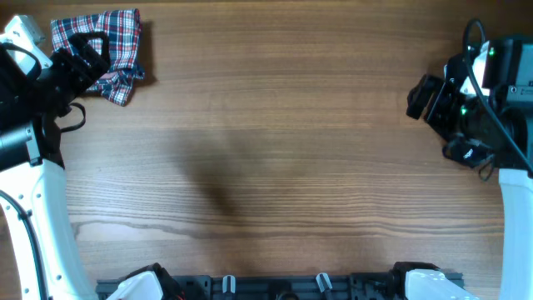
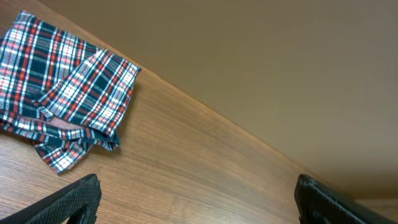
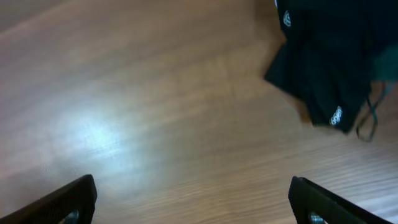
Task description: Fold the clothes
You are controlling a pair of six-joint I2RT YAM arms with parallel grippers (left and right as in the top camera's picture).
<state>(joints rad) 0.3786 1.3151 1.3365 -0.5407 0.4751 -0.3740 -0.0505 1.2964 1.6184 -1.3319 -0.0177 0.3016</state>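
Note:
The clothes show as two garments. A red, navy and white plaid shirt (image 1: 112,42) lies bunched in a small folded heap at the table's far left corner, and in the left wrist view the plaid shirt (image 2: 65,93) sits up and left of the jaws. My left gripper (image 1: 93,57) hovers over its edge, open (image 2: 196,208), with only bare wood between its fingers (image 2: 68,202). A black garment (image 3: 329,56) with small white logos lies ahead of my right gripper (image 3: 193,205). The right gripper (image 1: 419,97) is open and empty at the right side. The overhead view shows the black garment only in part.
The wooden table (image 1: 275,150) spreads between the two arms. The far table edge (image 2: 236,121) runs close behind the plaid shirt. A thin dark cord (image 3: 370,118) lies beside the black garment. The arm bases and a black rail (image 1: 275,287) line the near edge.

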